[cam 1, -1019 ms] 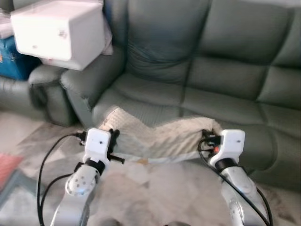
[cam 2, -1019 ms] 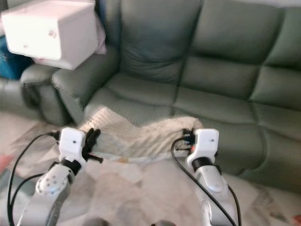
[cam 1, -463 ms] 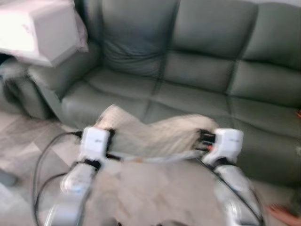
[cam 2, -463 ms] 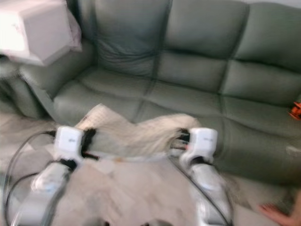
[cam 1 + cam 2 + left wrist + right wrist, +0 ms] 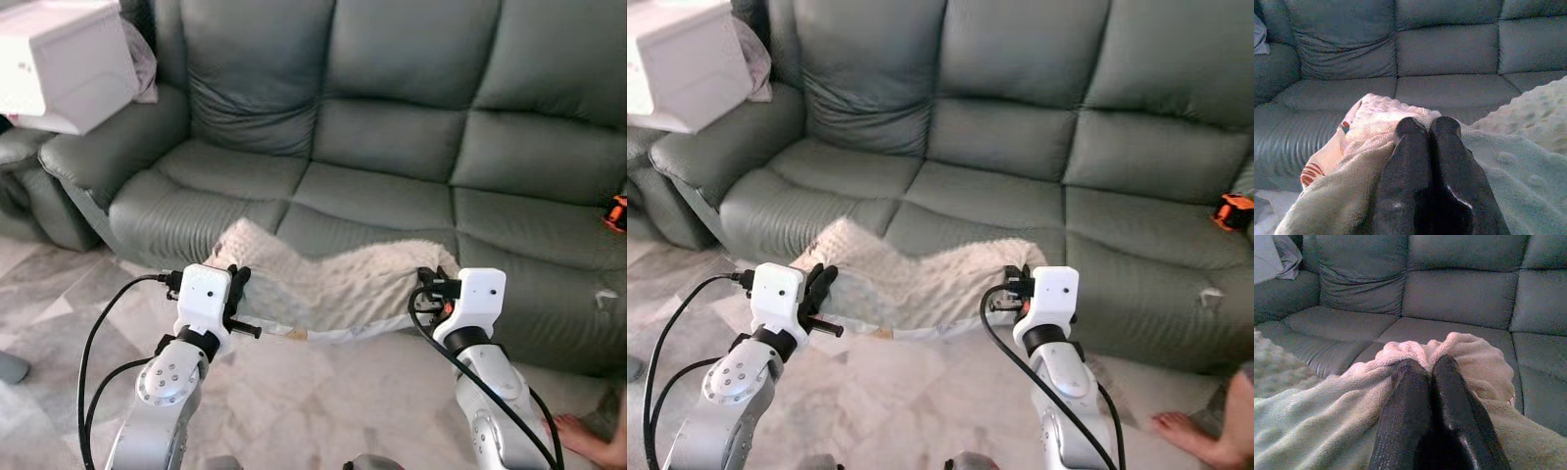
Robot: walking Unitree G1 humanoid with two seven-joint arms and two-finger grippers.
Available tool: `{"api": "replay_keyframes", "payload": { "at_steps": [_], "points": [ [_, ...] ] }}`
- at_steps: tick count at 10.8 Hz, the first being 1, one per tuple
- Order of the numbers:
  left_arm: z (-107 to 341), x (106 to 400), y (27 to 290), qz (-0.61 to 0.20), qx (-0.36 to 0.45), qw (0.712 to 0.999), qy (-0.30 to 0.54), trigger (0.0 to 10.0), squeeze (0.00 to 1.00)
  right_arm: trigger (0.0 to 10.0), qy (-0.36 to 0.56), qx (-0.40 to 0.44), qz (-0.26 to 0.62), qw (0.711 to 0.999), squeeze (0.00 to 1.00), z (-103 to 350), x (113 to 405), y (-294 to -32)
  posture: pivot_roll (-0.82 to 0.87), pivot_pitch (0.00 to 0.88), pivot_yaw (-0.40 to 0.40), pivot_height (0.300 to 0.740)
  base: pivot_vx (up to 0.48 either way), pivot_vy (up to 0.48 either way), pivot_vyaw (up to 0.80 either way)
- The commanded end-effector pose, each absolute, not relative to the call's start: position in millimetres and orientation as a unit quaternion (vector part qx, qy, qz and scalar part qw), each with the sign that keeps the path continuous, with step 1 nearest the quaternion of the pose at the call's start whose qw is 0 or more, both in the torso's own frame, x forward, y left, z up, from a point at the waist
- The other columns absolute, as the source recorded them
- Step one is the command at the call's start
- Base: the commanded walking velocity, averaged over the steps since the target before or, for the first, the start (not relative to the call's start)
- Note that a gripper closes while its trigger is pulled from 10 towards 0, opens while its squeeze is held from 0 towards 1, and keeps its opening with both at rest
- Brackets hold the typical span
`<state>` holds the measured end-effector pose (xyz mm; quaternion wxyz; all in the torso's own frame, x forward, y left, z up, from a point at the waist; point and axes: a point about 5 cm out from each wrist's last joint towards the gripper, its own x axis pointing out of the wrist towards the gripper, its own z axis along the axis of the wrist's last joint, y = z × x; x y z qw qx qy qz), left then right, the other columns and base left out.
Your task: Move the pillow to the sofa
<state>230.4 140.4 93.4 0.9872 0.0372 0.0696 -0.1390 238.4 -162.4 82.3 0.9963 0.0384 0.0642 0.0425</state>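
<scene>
The pillow is hanging mid-frame, just before the sofa seat. The left gripper and right gripper are each pinching one end, fingers clenched on fabric. Keep both ends level (the middle is sagging) while lifting onto the cushion.

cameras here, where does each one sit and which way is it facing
Left eye view: on the head, looking forward and down at the green sofa; both silver arms show, carrying the cream pillow between the left gripper and right gripper.
Right eye view: same head, same scene; a person's foot at the lower right.
Left wrist view: along the left gripper's shut fingers, pinching pillow fabric, sofa beyond.
Right wrist view: along the right gripper's shut fingers, likewise.
Shared: all four show pillow and sofa.
</scene>
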Motion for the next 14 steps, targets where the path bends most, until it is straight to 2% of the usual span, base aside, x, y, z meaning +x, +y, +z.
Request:
{"api": "replay_keyframes", "payload": {
  "at_steps": [1,5,12,14],
  "points": [
    [100.4,231.6,142.5,-0.141,0.038,0.988,0.053,10.0,0.0,10.0,0.047,0.042,0.048,0.997,0.0,90.1,240.7,-157.2,-0.01,0.0,-0.036,0.74,0.0,0.0,0.0],
    [101.3,232.0,141.2,-0.144,0.035,0.988,0.052,10.0,0.0,10.0,0.042,0.033,0.043,0.998,0.0,92.7,239.5,-158.9,-0.01,0.0,-0.036,0.74,0.206,0.0,0.0],
    [101.6,233.3,141.2,-0.146,0.034,0.987,0.052,10.0,0.0,10.0,0.043,0.037,0.039,0.998,0.0,93.3,237.3,-161.8,-0.02,0.0,-0.03,0.74,0.29,0.0,-0.5],
    [101.6,234.0,141.1,-0.147,0.035,0.987,0.052,10.0,0.0,10.0,0.043,0.037,0.039,0.998,0.0,93.5,237.9,-161.5,-0.02,0.0,-0.029,0.74,0.292,0.0,0.0]
  ]
}}
